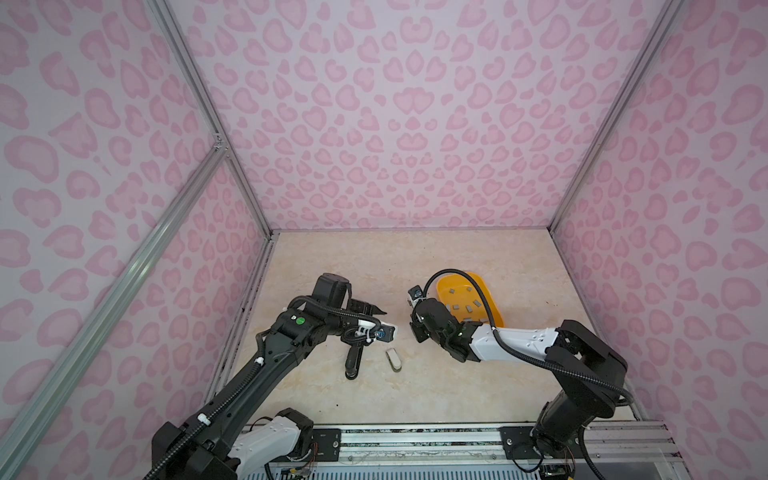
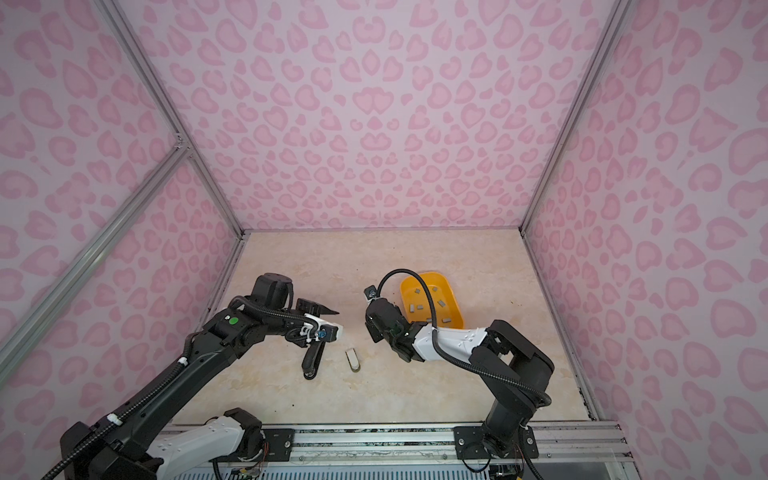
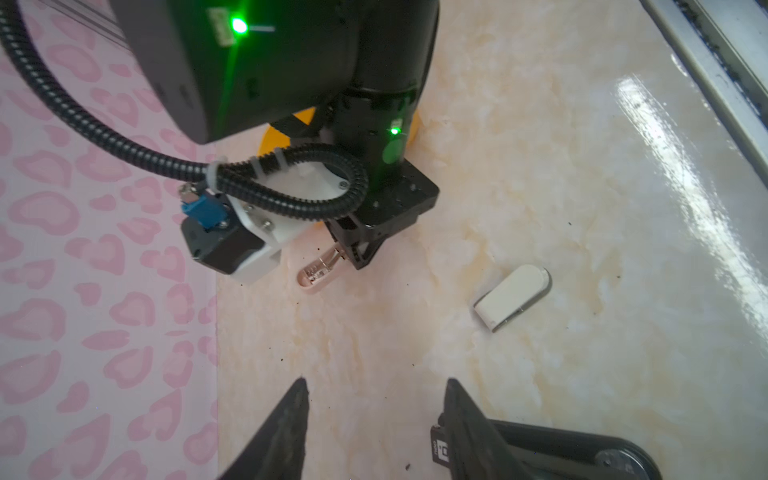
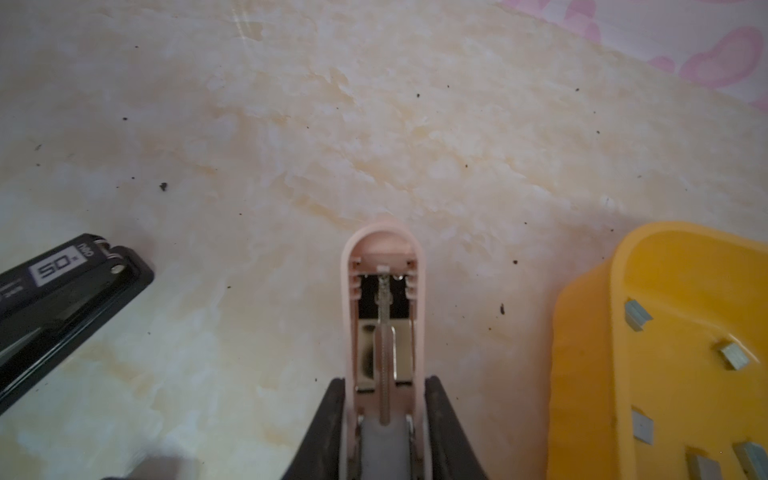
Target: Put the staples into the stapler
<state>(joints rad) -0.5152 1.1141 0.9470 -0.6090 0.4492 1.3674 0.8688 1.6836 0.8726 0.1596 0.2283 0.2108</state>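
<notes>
The right gripper (image 4: 384, 386) clamps the smooth pink stapler (image 4: 382, 249), metal channel exposed — the left gripper (image 3: 376, 399) stands half open, empty, over the glossy marbled bench (image 1: 374, 257); flat grey staples (image 4: 636, 316) lie in the yellow plastic tray (image 4: 590, 332).

Pale pink stapler (image 4: 382, 332); grey staples (image 4: 733, 357); yellow tray (image 4: 590, 332)

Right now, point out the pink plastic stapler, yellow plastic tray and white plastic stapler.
Pink plastic stapler (image 4: 384, 332): right wrist view, inner metal rail.
Yellow plastic tray (image 4: 586, 332): right wrist view, outer wall.
White plastic stapler (image 3: 513, 295): left wrist view, top cover.
</notes>
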